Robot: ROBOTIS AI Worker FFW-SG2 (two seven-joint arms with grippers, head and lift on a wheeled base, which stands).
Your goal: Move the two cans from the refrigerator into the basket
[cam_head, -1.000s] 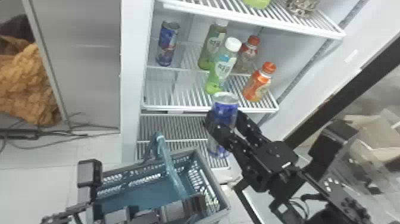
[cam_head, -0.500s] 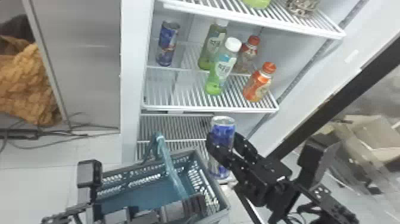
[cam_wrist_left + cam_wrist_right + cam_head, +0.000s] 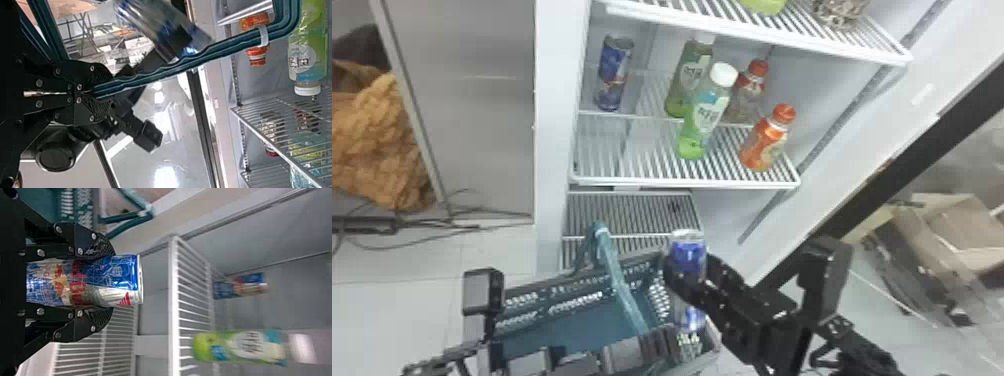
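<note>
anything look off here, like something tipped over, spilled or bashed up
Nothing looks spilled or tipped: the shelf can and bottles stand upright, and the can in the right gripper shows no obvious dent. Only the loose cables tangled on the floor look untidy.

On the white wire shelf (image 3: 682, 184), a blue can (image 3: 614, 72) is stood upright at left. To its right, a rear green bottle (image 3: 688, 77) and a front green bottle (image 3: 704, 117) are placed; farther right, a red-capped bottle (image 3: 749, 92) is set behind an orange bottle (image 3: 766, 142).
</note>
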